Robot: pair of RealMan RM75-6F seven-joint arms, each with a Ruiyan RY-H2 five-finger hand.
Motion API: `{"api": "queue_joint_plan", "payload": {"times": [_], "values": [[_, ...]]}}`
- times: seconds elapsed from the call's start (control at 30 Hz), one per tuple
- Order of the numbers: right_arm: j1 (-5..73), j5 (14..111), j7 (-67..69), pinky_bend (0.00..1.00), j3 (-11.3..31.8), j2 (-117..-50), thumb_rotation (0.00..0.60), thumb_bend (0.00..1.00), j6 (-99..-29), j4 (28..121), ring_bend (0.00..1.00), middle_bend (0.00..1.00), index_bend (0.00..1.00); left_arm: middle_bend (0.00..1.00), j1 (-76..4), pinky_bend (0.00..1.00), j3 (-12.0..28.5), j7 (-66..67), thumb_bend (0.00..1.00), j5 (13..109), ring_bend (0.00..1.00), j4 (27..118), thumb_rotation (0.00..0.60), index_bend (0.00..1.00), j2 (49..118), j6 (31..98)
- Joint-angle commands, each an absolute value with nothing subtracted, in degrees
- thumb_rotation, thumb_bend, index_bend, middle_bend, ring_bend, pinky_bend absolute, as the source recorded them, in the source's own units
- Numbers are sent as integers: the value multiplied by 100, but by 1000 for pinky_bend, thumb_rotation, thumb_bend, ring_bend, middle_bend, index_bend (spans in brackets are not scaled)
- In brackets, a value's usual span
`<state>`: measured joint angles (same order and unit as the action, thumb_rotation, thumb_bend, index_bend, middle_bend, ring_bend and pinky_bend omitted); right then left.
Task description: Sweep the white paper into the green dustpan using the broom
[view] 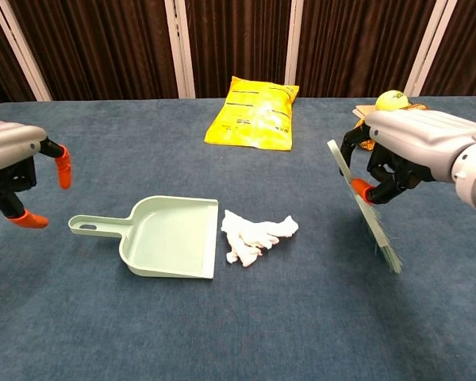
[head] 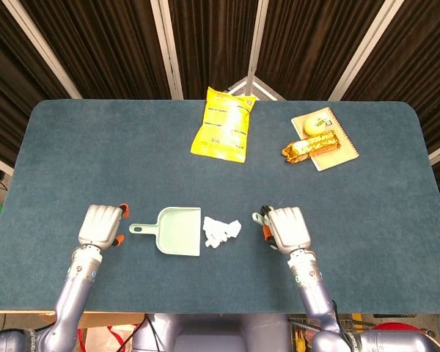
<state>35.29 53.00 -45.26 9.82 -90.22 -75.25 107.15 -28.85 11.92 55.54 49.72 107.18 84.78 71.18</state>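
Note:
A pale green dustpan (head: 177, 231) (view: 166, 236) lies on the blue table, handle pointing left, mouth facing right. Crumpled white paper (head: 221, 231) (view: 256, 233) sits just at its mouth. My right hand (head: 286, 228) (view: 412, 153) grips a small pale green broom (view: 364, 208), tilted with bristles down, hovering to the right of the paper. My left hand (head: 101, 224) (view: 16, 171) floats with fingers apart just left of the dustpan handle, holding nothing.
At the back of the table lie a yellow snack bag (head: 224, 125) (view: 255, 113) and, to its right, a notebook (head: 330, 138) with a gold wrapped bar and a yellow ball (view: 392, 101) on it.

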Motion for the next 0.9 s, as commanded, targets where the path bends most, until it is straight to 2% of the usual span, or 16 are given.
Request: {"api": "queue_joint_plan", "payload": {"times": [0.03,0.57,0.8,0.9], "values": [[3533,5298,-4542,863,964,-9032,600,524,-7533,10712,924,905,782,1000,-3091,1000,1285,5634,293,4542,1000,10668,600,438,8667,7163],[3521,5334,-4520,863,885,-9043,600,527,-7562,10662,923,905,782,1000,-3544,1000,1166,5698,333,3929,1000,10245,600,432,9174,7323],[3504,5386,-4495,863,844,-9014,600,527,-7562,10652,923,905,782,1000,-3675,1000,1088,5689,404,3832,1000,10089,600,454,9336,7381],[3497,5399,-4470,863,840,-9000,600,527,-7553,10661,923,905,782,1000,-3711,1000,1058,5675,463,3836,1000,10033,600,508,9397,7420]]}}
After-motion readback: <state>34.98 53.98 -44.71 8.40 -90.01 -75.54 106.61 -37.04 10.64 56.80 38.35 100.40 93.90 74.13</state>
